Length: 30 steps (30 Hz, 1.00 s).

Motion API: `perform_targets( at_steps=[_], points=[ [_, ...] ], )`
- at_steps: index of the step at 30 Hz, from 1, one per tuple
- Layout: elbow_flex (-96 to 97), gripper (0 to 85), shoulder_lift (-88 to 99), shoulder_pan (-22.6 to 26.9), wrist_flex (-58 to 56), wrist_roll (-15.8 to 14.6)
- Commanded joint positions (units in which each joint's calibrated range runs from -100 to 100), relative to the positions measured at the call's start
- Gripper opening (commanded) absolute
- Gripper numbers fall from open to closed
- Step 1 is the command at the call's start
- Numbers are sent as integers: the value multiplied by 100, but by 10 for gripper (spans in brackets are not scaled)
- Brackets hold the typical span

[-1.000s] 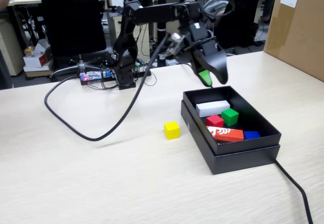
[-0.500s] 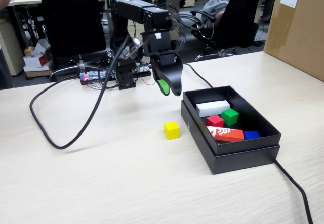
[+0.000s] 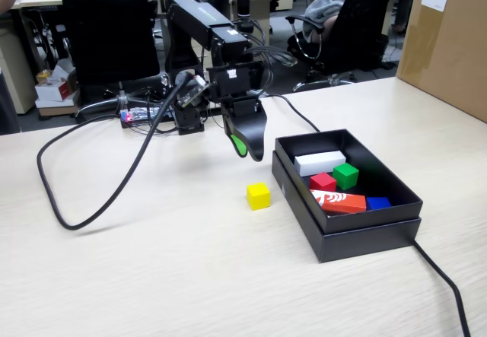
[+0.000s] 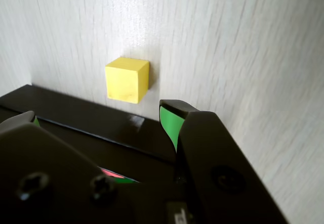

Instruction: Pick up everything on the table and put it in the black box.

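Observation:
The yellow cube [image 3: 258, 195] lies alone on the beige table [image 3: 152, 276], just left of the black box [image 3: 304, 223] in the fixed view. Inside the box sit the red cube [image 3: 323, 181] and the green cube [image 3: 345, 175]. My gripper [image 3: 246, 150] hangs in the air behind and a little above the yellow cube, beside the box's far left corner. In the wrist view the gripper [image 4: 98, 115] is open and empty, its green-lined fingers wide apart over the box rim [image 4: 76, 118], with the yellow cube [image 4: 126, 79] beyond the fingertips.
The box also holds a white block [image 3: 319, 162], a red-orange block [image 3: 338, 201] and a blue piece [image 3: 378, 202]. A brown carton [image 3: 445, 40] stands at the far right. A thick black cable [image 3: 99, 192] loops across the table's left half, and another [image 3: 449, 291] runs from the box.
The arm has swung left from above the box's back edge and dropped lower. The gripper now hangs over the table near the yellow cube. The cubes have not moved.

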<state>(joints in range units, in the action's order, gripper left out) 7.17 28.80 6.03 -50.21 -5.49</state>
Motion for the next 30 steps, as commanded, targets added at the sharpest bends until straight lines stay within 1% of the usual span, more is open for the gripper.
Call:
perform_targets(
  at_steps=[1, 6, 11, 14, 19, 21, 25, 27, 30],
  points=[
    [-245, 475, -189, 20, 430, 15],
    [-562, 475, -878, 59, 481, 0],
    [-599, 472, -1463, 59, 913, 5],
    [-653, 472, -1727, 78, 982, 5],
    [-680, 469, -1922, 78, 991, 10],
    [-671, 448, -1968, 78, 991, 20],
    [-671, 445, -2037, 83, 991, 39],
    [-680, 422, -2071, 83, 991, 44],
    [-680, 419, -2140, 83, 991, 54]
  ],
)
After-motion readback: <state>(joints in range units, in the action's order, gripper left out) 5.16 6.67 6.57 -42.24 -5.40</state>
